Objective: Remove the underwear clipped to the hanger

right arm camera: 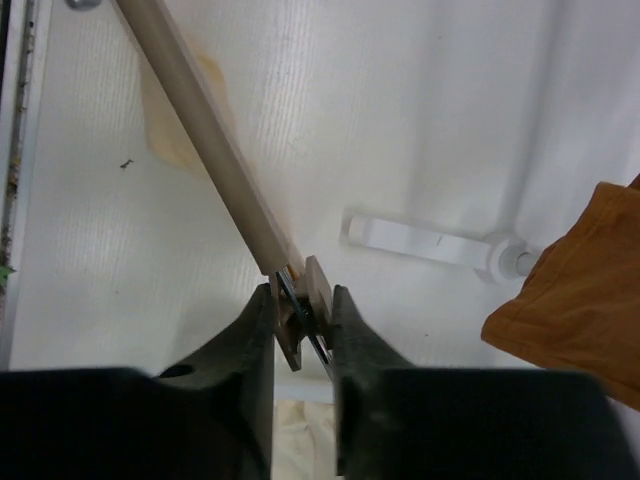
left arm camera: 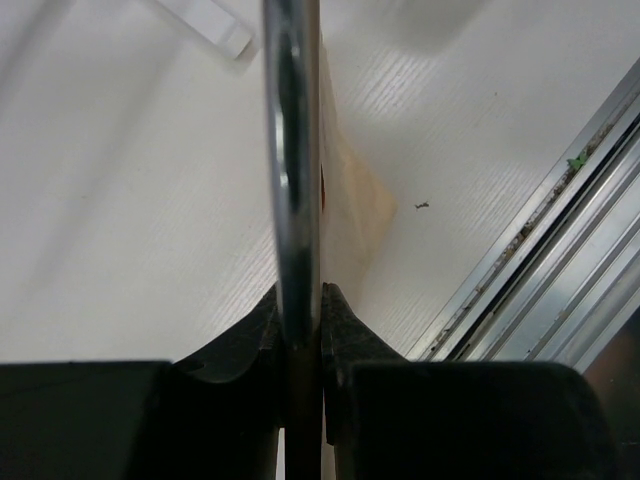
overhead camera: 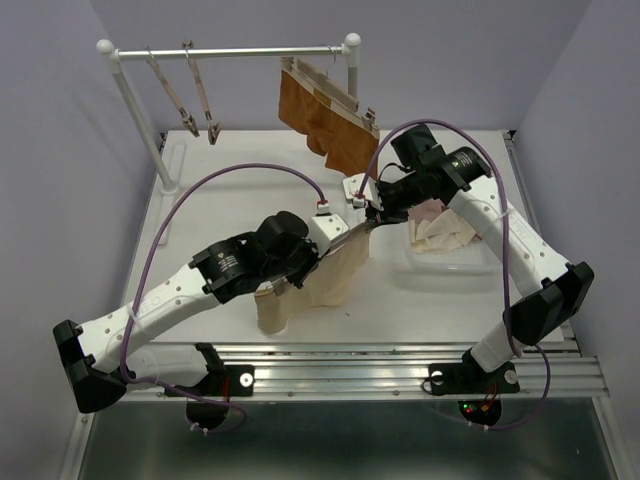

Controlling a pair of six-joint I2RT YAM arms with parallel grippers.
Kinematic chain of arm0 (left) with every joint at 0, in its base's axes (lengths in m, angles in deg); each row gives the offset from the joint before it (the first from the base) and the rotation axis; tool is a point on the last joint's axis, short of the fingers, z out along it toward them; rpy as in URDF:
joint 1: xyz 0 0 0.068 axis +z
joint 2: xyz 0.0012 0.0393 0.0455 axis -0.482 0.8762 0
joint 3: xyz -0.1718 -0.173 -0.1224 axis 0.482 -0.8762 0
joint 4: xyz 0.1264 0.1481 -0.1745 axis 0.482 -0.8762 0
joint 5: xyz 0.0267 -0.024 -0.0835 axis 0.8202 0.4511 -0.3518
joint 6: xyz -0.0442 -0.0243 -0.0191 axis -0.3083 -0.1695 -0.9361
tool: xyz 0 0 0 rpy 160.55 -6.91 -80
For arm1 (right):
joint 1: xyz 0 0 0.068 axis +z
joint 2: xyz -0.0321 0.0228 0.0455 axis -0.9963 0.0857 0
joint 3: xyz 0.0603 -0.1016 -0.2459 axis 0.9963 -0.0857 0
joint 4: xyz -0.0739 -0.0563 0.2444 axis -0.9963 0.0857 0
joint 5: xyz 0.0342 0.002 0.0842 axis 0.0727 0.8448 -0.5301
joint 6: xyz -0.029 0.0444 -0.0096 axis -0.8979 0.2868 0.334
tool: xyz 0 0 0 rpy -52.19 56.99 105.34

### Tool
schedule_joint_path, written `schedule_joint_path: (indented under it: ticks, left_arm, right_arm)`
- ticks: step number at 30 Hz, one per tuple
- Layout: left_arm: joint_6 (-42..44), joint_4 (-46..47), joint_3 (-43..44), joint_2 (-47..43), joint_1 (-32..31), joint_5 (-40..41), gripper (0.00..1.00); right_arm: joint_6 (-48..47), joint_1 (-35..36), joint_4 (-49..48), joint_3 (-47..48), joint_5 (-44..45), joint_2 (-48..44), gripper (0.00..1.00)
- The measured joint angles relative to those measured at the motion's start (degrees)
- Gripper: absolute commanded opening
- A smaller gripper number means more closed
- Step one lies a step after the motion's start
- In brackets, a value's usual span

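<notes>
A cream-beige underwear (overhead camera: 322, 285) hangs from a wooden hanger held low over the table. My left gripper (overhead camera: 283, 280) is shut on the hanger's metal hook (left arm camera: 295, 180), with the beige cloth (left arm camera: 358, 200) behind it. My right gripper (overhead camera: 372, 213) is shut on the clip (right arm camera: 305, 305) at the end of the hanger bar (right arm camera: 200, 130). The orange-brown underwear (overhead camera: 325, 120) hangs clipped to a hanger on the rail; its edge shows in the right wrist view (right arm camera: 580, 300). The pale pink underwear (overhead camera: 428, 210) lies in a white tray.
The white tray (overhead camera: 470, 268) at the right also holds cream cloth (overhead camera: 445, 235). Two empty clip hangers (overhead camera: 190, 95) hang at the left of the white rack's rail (overhead camera: 230, 52). A rack foot (right arm camera: 430, 240) lies on the table. A metal rail (overhead camera: 400, 365) runs along the near edge.
</notes>
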Motion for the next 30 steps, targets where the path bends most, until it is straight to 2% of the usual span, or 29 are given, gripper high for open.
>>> schedule_joint_path:
  ticks: [13,14,15,17,22,30]
  left_arm:
    - [1.0,-1.2,-0.1,0.0,-0.2,0.5,0.00]
    - [1.0,-1.2,-0.1,0.0,-0.2,0.5,0.00]
    - [0.9,-1.2,-0.1,0.0,-0.2,0.6,0.00]
    - [0.9,-0.9,-0.1,0.0,-0.2,0.8,0.00]
    - [-0.2,0.3,-0.2,0.0,-0.2,1.7,0.00]
    - [-4.6,4.6,-1.7,0.0,-0.2,4.4,0.00]
  right_arm:
    - [-3.9,1.0,2.2,0.0,0.8,0.3,0.01]
    - [-3.7,1.0,2.1,0.0,0.8,0.2,0.06]
    - [-3.1,1.0,1.6,0.0,0.9,0.2,0.60]
    - [-1.0,1.0,-1.3,-0.9,1.2,-0.2,1.00]
    - [9.4,1.1,-12.8,-6.7,5.0,-3.3,1.00]
    - [21.1,1.0,-26.2,-10.2,10.7,-7.6,1.00]
